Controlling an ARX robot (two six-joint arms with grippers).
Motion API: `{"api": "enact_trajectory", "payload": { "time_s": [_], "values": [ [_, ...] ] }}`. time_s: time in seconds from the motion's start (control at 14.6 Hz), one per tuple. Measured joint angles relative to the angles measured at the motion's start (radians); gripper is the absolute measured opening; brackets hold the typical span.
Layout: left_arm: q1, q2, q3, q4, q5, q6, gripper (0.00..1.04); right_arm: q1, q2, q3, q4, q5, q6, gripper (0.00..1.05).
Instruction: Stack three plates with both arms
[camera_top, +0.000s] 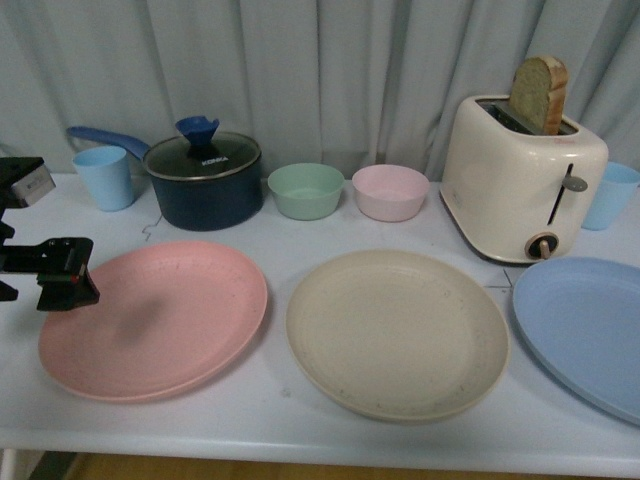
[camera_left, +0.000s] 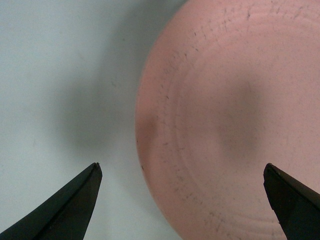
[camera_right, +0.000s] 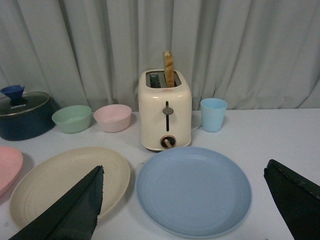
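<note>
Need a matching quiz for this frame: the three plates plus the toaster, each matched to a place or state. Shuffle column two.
Column one:
1. pink plate
2. cream plate
3. blue plate
4. toaster

Column two:
A. holds a bread slice
B. middle of the plate row
C. below the open left gripper
D. right end of the plate row

Pairs: 1-C; 2-B; 3-D; 4-A

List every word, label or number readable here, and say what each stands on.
"KONKA", white print on the pot lid: blurred, so the reading is unsure.
Small reddish mark on the toaster, near its top: too small to read.
White label on the left arm: blurred, unreadable.
</note>
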Motion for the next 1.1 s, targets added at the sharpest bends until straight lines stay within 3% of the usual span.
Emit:
{"api": "enact_trajectory", "payload": {
  "time_s": [0.48, 1.1],
  "values": [
    [0.024, 0.143, 0.099, -0.004, 0.047, -0.021, 0.97, 0.000, 0.000, 0.000, 0.000, 0.000, 0.000, 0.98],
    [0.039, 0.187, 0.127, -0.012, 0.080, -0.055, 0.04, 0.000, 0.000, 0.000, 0.000, 0.000, 0.000, 0.98]
  ]
}}
